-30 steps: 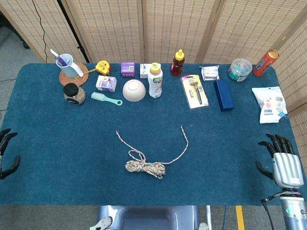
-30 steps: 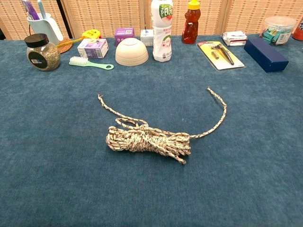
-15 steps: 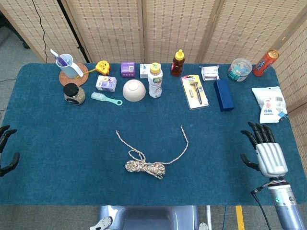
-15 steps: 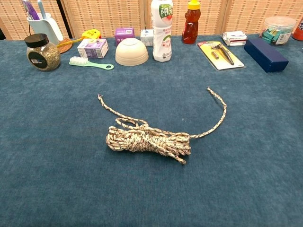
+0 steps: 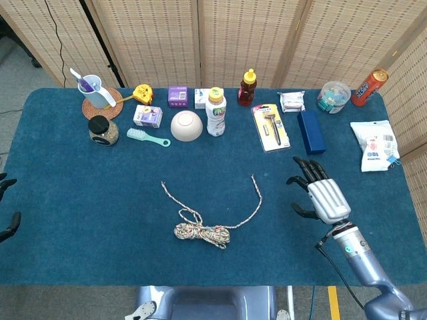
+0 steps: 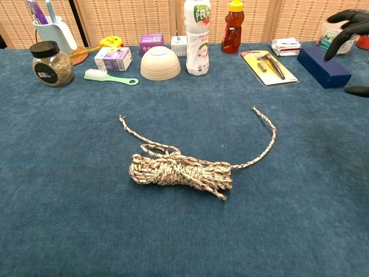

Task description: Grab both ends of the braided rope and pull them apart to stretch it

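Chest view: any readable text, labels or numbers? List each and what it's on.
"阳光": on the white drink bottle, large characters at the top of its label, partly cut off by the frame edge.
Purple box: has print, too small to read.
White and purple carton: print blurred.
Glass jar: dark label, unreadable.
Razor pack, white packet: nothing legible.
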